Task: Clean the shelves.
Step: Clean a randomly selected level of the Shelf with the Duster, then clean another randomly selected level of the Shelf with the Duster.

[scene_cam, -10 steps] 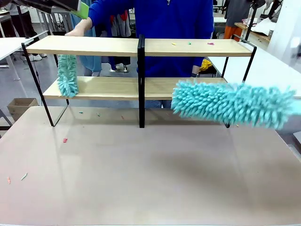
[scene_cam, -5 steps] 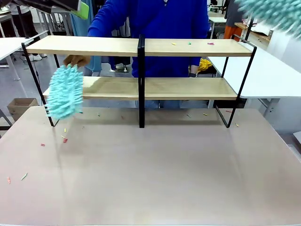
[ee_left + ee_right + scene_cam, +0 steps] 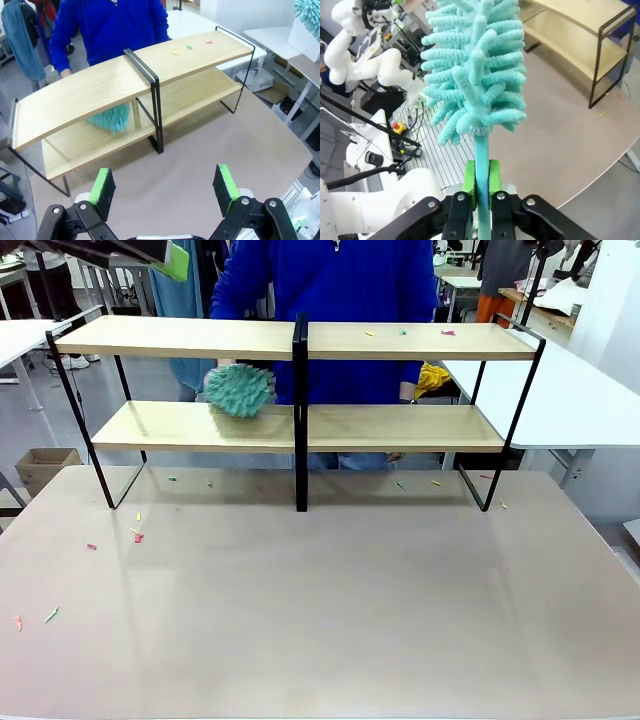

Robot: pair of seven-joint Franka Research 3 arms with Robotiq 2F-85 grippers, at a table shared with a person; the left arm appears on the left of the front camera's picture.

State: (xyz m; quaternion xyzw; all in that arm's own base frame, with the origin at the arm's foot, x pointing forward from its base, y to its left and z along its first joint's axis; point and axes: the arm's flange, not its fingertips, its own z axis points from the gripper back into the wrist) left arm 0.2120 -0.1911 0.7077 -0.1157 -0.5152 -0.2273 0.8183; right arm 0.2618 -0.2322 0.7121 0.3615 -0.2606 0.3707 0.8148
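Shelves: the shelves [image 3: 180,337] are standing across the far half of the table [image 3: 330,620], with their black feet on its surface and the central upright facing the robot.
Person: a person [image 3: 330,290] in a blue top is standing close behind the rack.
Second duster: a second teal duster [image 3: 240,390] is brushing the lower board just left of the central upright; the hand on it is hidden.
Left gripper: the left gripper [image 3: 164,185] is hovering over the table on the robot's side of the rack, its jaws spread wide with nothing between the green pads [image 3: 102,186].
Right gripper: the right gripper [image 3: 481,180] is clamping the thin handle of a teal microfibre duster [image 3: 475,70], with the fluffy head pointing away from the fingers, well apart from the rack.
Litter: coloured scraps [image 3: 404,332] are lying on the right half of the top board, and more are lying on the table near the left foot.
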